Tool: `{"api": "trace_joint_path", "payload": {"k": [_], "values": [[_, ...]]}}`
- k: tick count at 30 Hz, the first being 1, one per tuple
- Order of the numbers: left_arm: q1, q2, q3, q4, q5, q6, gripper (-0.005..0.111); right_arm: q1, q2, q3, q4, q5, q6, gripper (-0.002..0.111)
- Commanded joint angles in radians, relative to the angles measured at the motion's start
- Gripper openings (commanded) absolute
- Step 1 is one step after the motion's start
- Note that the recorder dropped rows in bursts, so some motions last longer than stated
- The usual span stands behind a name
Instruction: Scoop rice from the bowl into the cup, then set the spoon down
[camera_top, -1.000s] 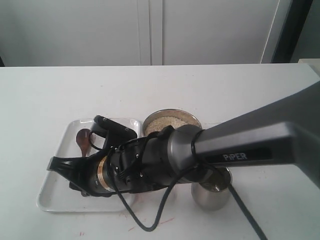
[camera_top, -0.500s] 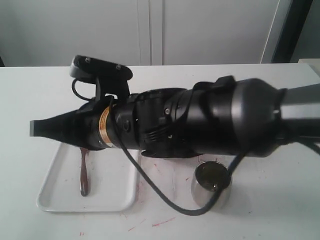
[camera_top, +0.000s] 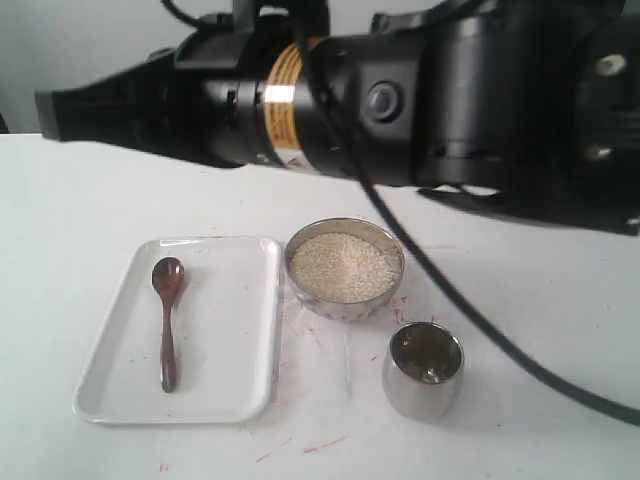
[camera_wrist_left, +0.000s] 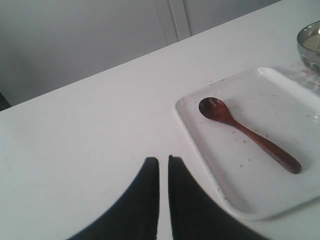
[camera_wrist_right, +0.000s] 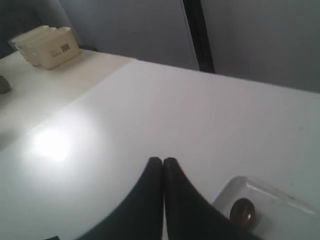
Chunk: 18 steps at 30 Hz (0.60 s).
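The bench (camera_top: 80, 190) is plain matt white, with thin red scuffs (camera_top: 325, 440) on it around the bowl and the near edge of the tray. Behind it runs a pale grey wall of flat panels with a narrow vertical seam. The right wrist view also takes in a dark upright strip and a cream box (camera_wrist_right: 47, 45) on a neighbouring surface.

Counting what sits here, there is one white tray (camera_top: 250, 300), one spoon (camera_top: 166, 320), one bowl (camera_top: 345, 308) and one cup (camera_top: 420, 395). The spoon lies flat in the tray, its oval end towards the wall and its handle running towards the near edge. The bowl stands just beside the tray's far right corner, filled nearly to the rim with rice (camera_top: 343, 268). The cup stands upright near the bowl, closer to the front edge. I cannot tell what its mirrored inside holds.

One black arm spans the top of the exterior view, reaching in from the right, high above everything. The right gripper (camera_wrist_right: 163, 161) has its jaws pressed together with nothing in them. The left gripper (camera_wrist_left: 163, 159) hangs over bare bench beside the tray. Its jaws are drawn in to a thin slit and are also empty.
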Motion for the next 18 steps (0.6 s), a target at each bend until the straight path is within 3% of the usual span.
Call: {"api": "trace_joint_path", "payload": {"k": [1,18], "values": [[-0.003,-0.001,-0.003,-0.005,-0.004,0.002,0.014,-0.007,-0.123,0.043,-0.006,0.012,-0.075,0.000],[-0.003,-0.001,-0.003,-0.005,-0.004,0.002,0.014,-0.005,-0.553,0.337,0.001,0.126,-0.213,0.000]]}}
